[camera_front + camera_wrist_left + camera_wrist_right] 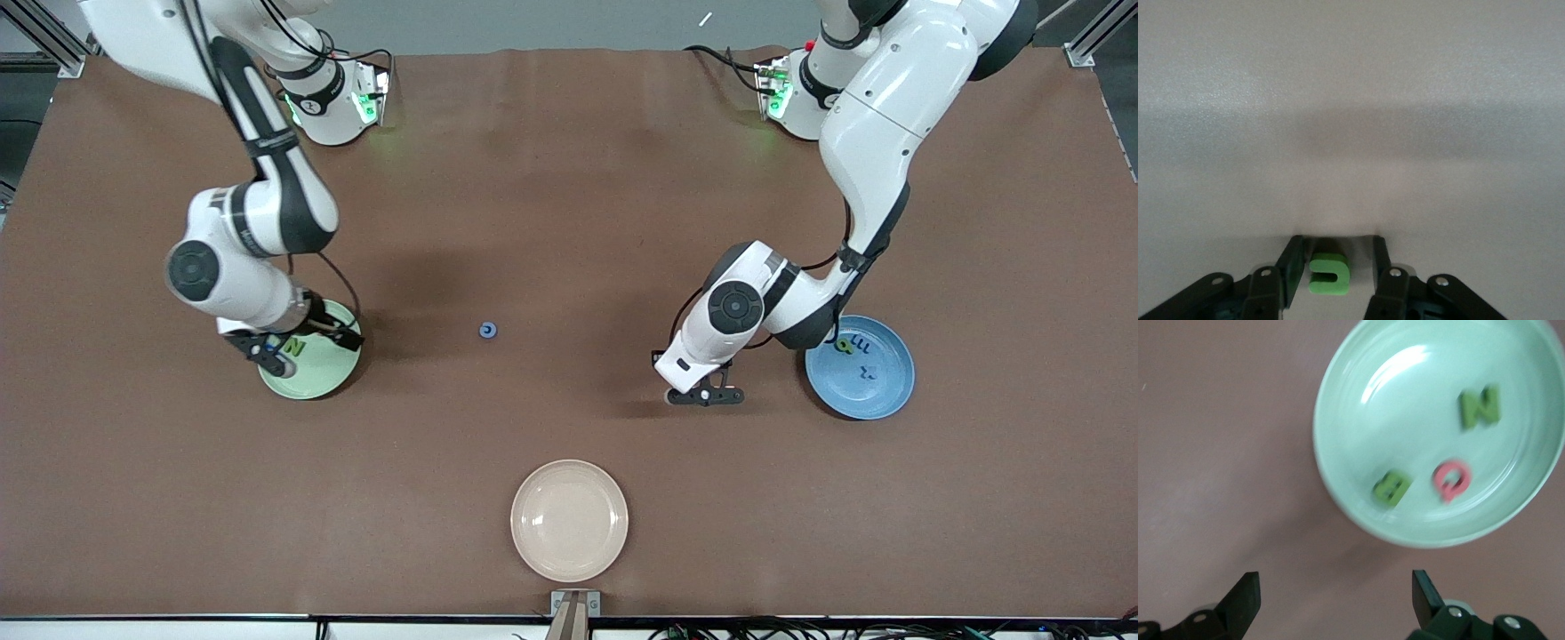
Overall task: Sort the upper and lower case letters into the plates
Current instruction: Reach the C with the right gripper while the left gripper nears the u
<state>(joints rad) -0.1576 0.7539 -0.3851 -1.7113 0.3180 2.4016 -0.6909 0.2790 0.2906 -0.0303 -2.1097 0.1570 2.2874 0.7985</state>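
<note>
A small flat green lowercase letter u (1328, 274) is seen in the left wrist view between the two black fingers (1293, 267) of the left gripper (706, 396), which is lowered to the brown table (569, 204) just beside the blue plate. A narrow gap is seen between the letter and one finger, and a wider gap at the other finger, so the jaws are partly closed around the letter and do not grip it yet.

The round shallow blue plate (876, 391) is placed toward the left arm's end of the table. On it a blue lowercase m (860, 343), a blue lowercase x (868, 374) and a small green letter (841, 345) at its rim are made out; the green one is partly covered by the arm.

The round shallow pale green plate (1405, 427) is placed toward the right arm's end. In it a green capital N (1480, 405), a green capital B (1391, 487) and a pink-red capital Q (1451, 480) are laid apart from one another. The right gripper (1335, 600) is held over the table at that plate's edge with its jaws spread wide and nothing between them.

A small blue letter (487, 331) is left on the bare table between the two plates. A round cream-beige plate (569, 520) is set nearer to the front camera.
</note>
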